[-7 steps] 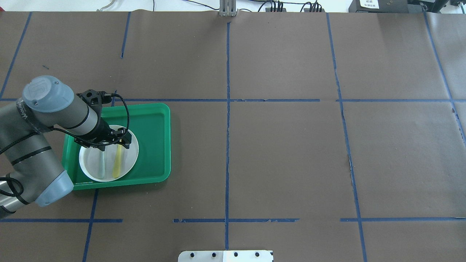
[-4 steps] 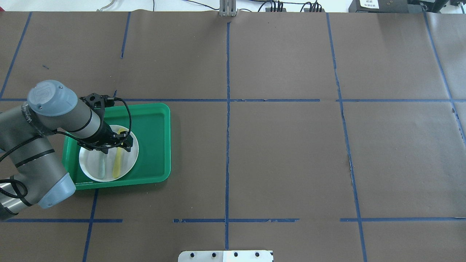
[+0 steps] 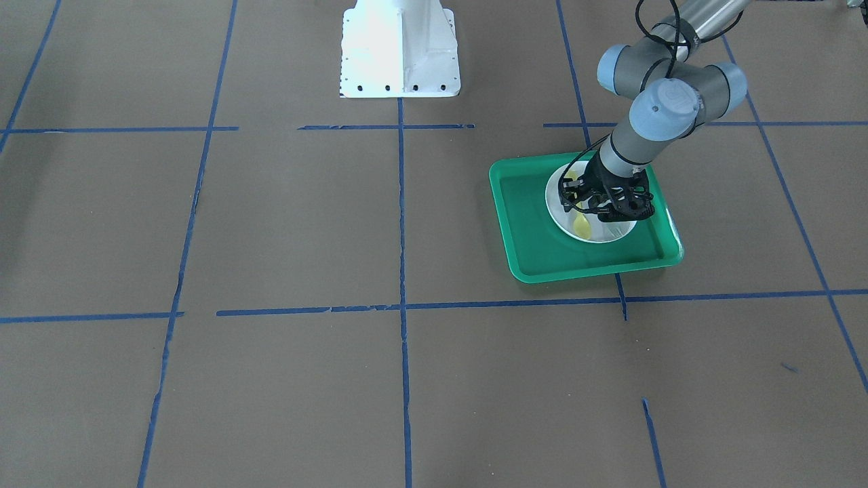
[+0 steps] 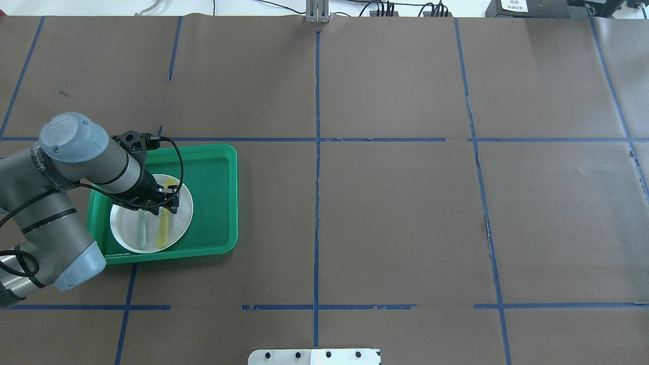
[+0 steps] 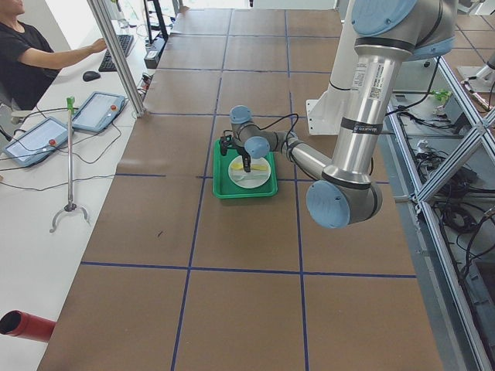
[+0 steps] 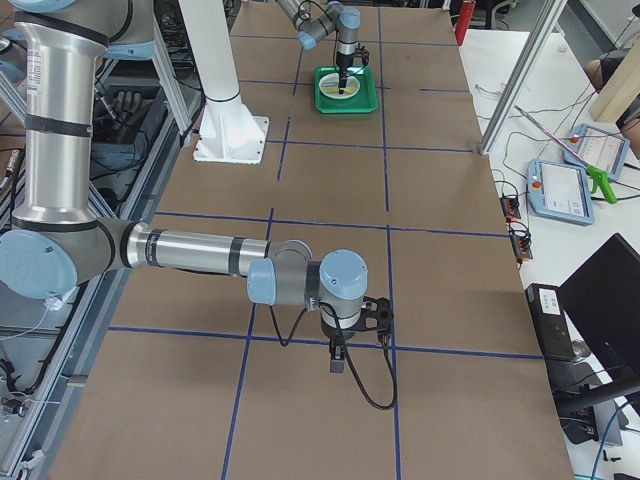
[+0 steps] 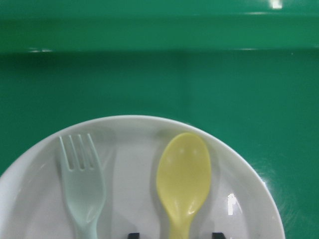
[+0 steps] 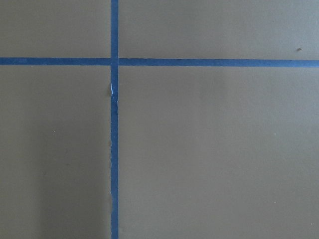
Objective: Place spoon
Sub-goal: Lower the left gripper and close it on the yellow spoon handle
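**Exterior front-facing.** The left gripper (image 3: 591, 211) stands low over the white plate (image 3: 555, 203), which sits in the green tray (image 3: 536, 230). The yellow spoon (image 3: 581, 226) lies on the plate, bowl toward 6 o'clock, and the gripper hides its middle.

**Overhead exterior.** The tray occupies the 9 o'clock side of the bench (image 4: 395, 213). The spoon lies flat along the 12–6 line, bowl toward 12. The translucent fork (image 4: 141, 230) lies parallel on its 9 o'clock side, a layout that reads as a place setting. The gripper straddles the spoon just behind the bowl.

**Exterior left.** The wrist points straight down, the approach suited to a thin, flat handle.

**Exterior right.** The right gripper (image 6: 338, 360) hangs over brown paper, well apart from the tray and probably parked out of the way. Its jaw state cannot be determined.

**Left wrist-mounted.** Two dark fingertips (image 7: 217, 235) at the 6 o'clock edge flank the spoon handle with a gap on each side. The jaws are apart and grip nothing, so the plate alone carries the spoon.

**Right wrist-mounted.** Only paper and blue tape (image 8: 114, 149) appear.

**Assessment.** The spoon appears about to be grasped. A straight vertical lift would avoid dragging it.
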{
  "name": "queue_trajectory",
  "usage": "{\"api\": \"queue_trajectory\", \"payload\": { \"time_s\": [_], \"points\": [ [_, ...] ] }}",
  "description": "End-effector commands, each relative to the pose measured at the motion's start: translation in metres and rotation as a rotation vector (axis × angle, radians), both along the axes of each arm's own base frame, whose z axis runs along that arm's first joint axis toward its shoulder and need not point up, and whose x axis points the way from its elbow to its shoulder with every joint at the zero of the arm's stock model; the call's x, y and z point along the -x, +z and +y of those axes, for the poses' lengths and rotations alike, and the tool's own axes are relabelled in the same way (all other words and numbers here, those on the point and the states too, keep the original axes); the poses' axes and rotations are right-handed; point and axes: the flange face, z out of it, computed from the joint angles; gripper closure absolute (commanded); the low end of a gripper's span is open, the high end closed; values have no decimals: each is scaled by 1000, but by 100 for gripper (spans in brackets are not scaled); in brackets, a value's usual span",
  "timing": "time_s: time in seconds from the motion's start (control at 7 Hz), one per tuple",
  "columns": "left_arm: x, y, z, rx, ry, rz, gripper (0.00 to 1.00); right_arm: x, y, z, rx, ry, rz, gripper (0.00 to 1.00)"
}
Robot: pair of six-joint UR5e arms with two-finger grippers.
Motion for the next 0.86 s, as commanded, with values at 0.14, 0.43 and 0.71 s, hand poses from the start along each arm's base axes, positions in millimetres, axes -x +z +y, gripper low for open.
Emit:
{"api": "queue_trajectory", "payload": {
  "time_s": [0.14, 0.43, 0.71],
  "points": [
    [0, -1, 0, 0, -1, 1, 71, 0, 0, 0, 1, 1, 0, 0],
    [0, -2, 0, -3, 0, 4, 84, 0, 0, 0, 1, 1, 0, 0],
    [7, -12, 1, -14, -8, 17, 99, 0, 0, 0, 1, 1, 0, 0]
  ]
}}
